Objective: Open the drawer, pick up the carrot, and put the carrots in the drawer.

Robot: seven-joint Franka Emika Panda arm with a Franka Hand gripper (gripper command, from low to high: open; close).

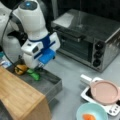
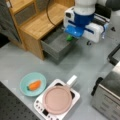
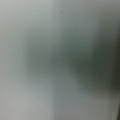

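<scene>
The dark-grey drawer stands pulled out of the wooden-topped cabinet in both front views. The small orange carrot lies in a light-blue bowl on the table, well away from the drawer. My gripper hangs low over the drawer's far end, its open fingertips showing below the white-and-blue hand. The wrist view holds only a blurred grey surface.
A yellow-orange lumpy vegetable and a green vegetable lie in the drawer by the gripper. A silver toaster oven stands nearby. A pink lidded pan sits on a white cooker beside the bowl.
</scene>
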